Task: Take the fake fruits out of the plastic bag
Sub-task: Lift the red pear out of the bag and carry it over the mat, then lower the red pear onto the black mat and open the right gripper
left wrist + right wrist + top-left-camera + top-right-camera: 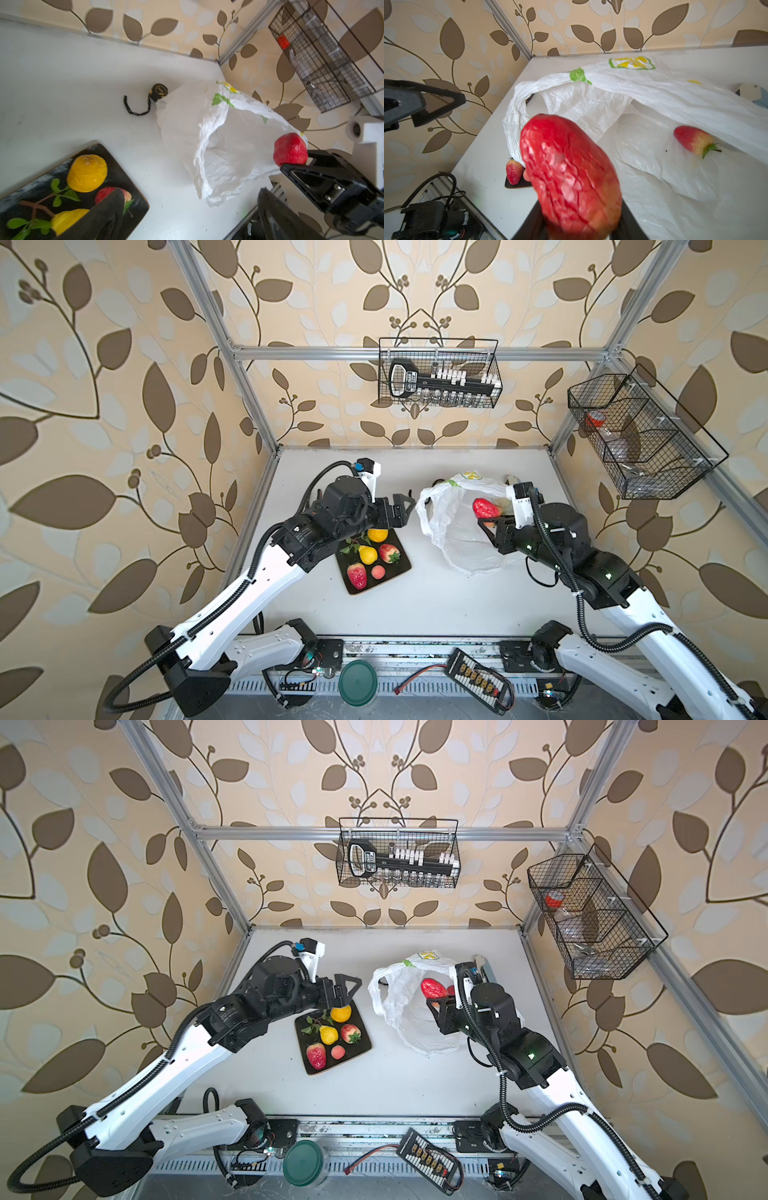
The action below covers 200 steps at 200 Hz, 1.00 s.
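The white plastic bag (457,543) (401,1019) (220,133) (654,99) lies crumpled and open on the table's right half. My right gripper (489,523) (437,1005) (577,224) hovers over it, shut on a large red strawberry (483,508) (432,988) (290,149) (571,172). One smaller strawberry (691,142) lies inside the bag. Several fake fruits sit on a black tray (402,565) (362,1045): an orange-yellow one (377,534), a lemon (368,554), two strawberries (357,576) and a peach (378,572). My left gripper (401,512) (347,992) (191,218) stands open and empty over the tray's far end.
A black tape measure (159,92) lies behind the bag near the back wall. Wire baskets hang on the back wall (440,373) and the right wall (640,435). A green lid (357,682) and a charger board (478,680) lie at the front rail.
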Each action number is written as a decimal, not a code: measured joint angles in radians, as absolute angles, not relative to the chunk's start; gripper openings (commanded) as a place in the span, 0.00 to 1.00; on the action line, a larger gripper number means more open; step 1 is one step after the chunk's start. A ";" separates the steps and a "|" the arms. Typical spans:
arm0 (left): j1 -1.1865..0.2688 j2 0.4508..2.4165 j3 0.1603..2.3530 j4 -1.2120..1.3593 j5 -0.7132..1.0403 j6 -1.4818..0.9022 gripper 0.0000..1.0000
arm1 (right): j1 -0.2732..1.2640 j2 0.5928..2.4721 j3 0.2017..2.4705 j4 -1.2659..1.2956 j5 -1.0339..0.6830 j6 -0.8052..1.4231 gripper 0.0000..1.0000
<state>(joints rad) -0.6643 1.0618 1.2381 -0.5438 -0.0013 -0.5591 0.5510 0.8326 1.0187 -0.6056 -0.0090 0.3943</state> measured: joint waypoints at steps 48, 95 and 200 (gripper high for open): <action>-0.421 1.047 1.271 -0.683 -0.135 -0.645 0.99 | 0.869 1.051 1.182 -0.569 0.055 0.354 0.34; -0.345 1.018 1.262 -0.722 -0.249 -0.705 0.99 | 1.091 1.345 1.254 -0.461 0.117 0.351 0.34; -0.345 0.888 1.134 -0.760 -0.291 -0.791 0.99 | 0.997 1.845 1.374 -0.376 0.146 0.473 0.36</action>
<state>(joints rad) -0.3450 0.8883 1.1339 -0.7601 -0.2909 -0.7906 0.9970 1.8450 1.3739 -0.3759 0.1455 0.4732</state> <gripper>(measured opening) 0.989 0.384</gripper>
